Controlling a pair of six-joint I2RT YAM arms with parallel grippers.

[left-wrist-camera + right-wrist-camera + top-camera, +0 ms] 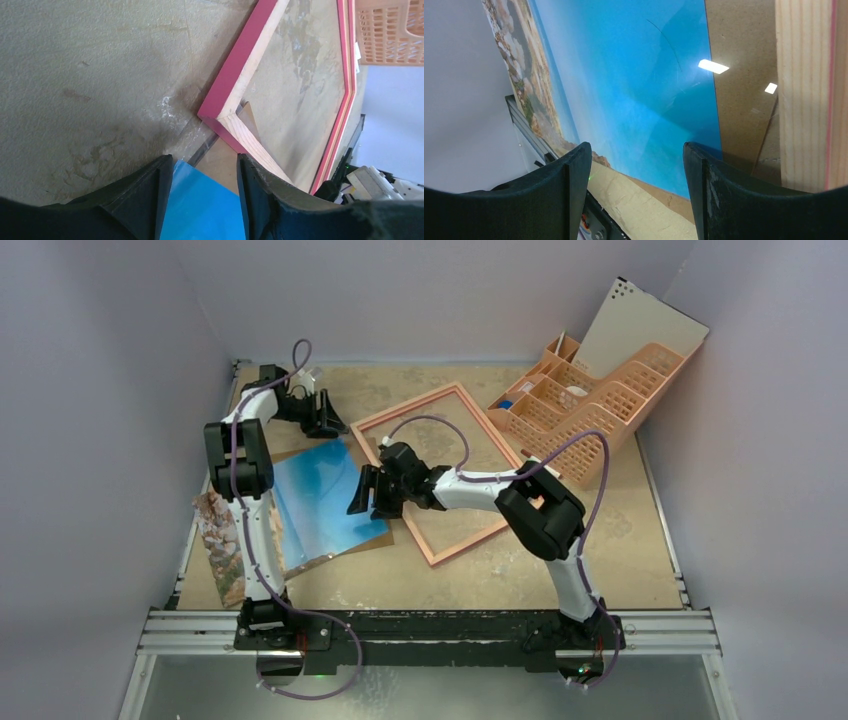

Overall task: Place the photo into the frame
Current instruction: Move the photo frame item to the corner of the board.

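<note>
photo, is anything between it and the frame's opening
Nothing lies inside the frame: bare table shows through its opening. The photo lies just left of it on a brown board. Only the right arm stretches across the frame's near left side, the right gripper open above the photo's right edge.

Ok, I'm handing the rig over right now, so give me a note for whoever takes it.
Left gripper: jaws open, empty, hovering by the frame's far-left corner.
Right gripper: jaws open, empty, over the photo's edge nearest the frame.
Photo: picture side up on the brown backing board, left of the frame, outside it.
Frame: flat, wood reverse up, mid-table.
Done: nothing seated.
Left: get the photo into the frame.
</note>
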